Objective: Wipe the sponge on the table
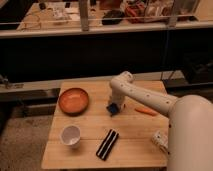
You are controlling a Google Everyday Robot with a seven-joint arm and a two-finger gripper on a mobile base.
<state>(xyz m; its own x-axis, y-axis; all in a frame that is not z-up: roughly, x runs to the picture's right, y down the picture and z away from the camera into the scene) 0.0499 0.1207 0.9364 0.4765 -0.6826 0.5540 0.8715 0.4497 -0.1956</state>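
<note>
The table point(135, 150) is a small square one with a light plank top. On its middle lies the sponge point(113, 108), a small blue block. My gripper point(114, 105) points down from the white arm's elbow point(122, 81) and is part open on the sponge, pressing it to the tabletop. The arm comes in from the lower right and hides the table's right edge.
An orange bowl point(74, 100) sits at the table's back left and a white cup point(70, 135) at the front left. A black bar with a pale stripe point(107, 144) lies at the front, an orange stick point(146, 111) to the right, a crumpled wrapper point(160, 141) front right. A cluttered workbench point(100, 22) stands behind.
</note>
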